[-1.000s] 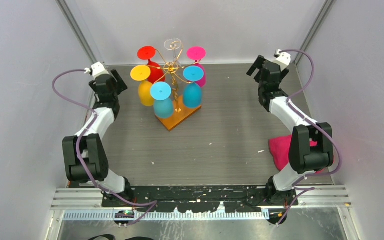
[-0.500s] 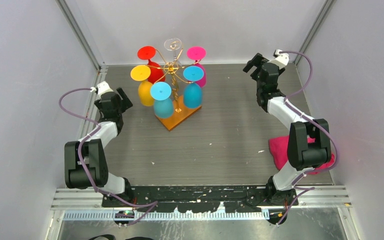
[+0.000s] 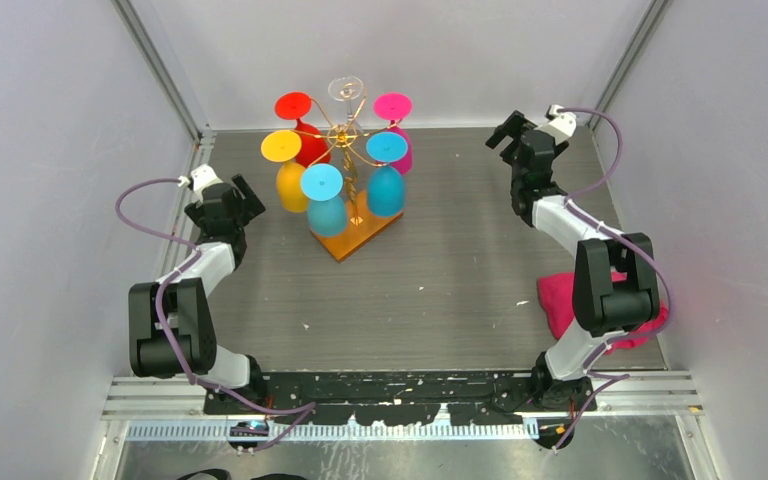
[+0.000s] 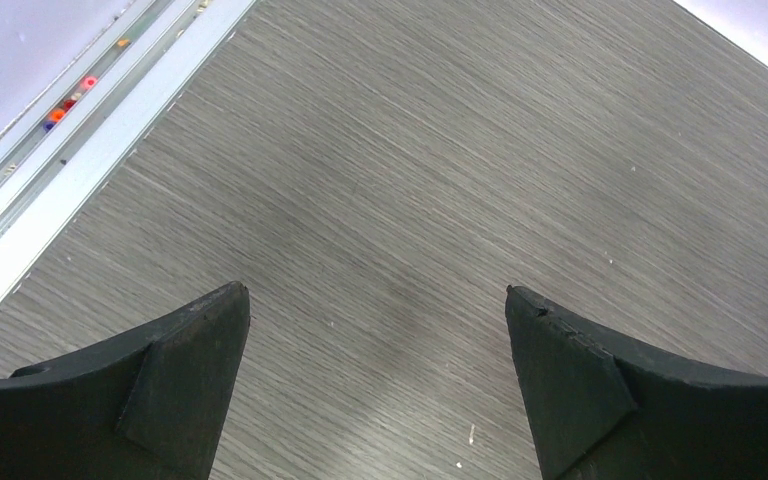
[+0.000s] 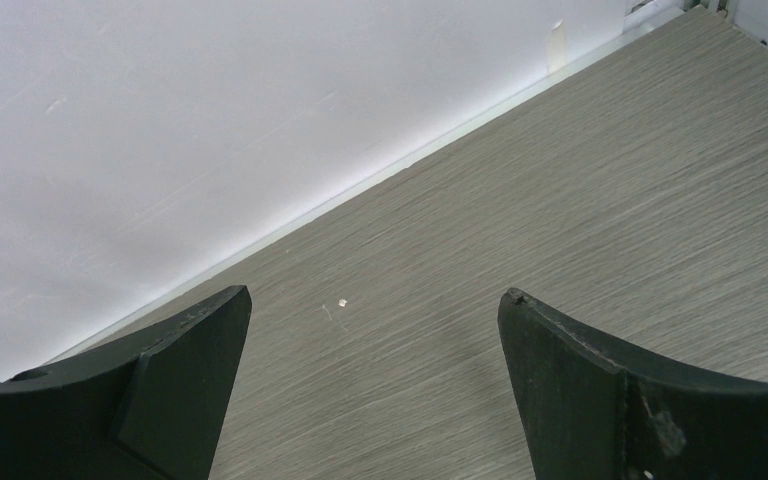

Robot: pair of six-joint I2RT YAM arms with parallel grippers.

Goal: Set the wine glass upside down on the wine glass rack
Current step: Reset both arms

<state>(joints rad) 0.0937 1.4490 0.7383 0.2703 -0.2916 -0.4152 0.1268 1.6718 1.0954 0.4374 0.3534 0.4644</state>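
The clear wine glass (image 3: 345,88) hangs upside down on the rack (image 3: 343,135), foot up, at the rack's 12 o'clock side, the farthest spot from the arms. The rack is a thin gold wire stand on an orange-brown wooden base (image 3: 360,236), and it sits on the tabletop (image 3: 440,260) toward 11 o'clock in the overhead view, close to the back wall.

Five coloured glasses hang foot-up around the same stem. A red glass (image 3: 293,105) is at 10 o'clock and a pink glass (image 3: 392,106) at 2 o'clock, either side of the clear one. A yellow glass (image 3: 280,146) hangs at 9 o'clock, one blue glass (image 3: 387,147) at 3 o'clock, and a second blue glass (image 3: 321,182) at 7 o'clock, nearest the arms.

The left claw (image 3: 248,197) is at the rack's 9 o'clock, near the yellow glass but apart from it. Its wrist camera shows the left claw (image 4: 375,291) spread wide with only bare tabletop between the fingers.

The right claw (image 3: 503,132) is at the rack's 3 o'clock, well apart from it, near the back right corner. In its own camera the right claw (image 5: 375,292) is also spread wide and empty, facing the line where tabletop meets wall.

A pink cloth (image 3: 558,300) lies at 4 o'clock on the tabletop, partly under the right arm.
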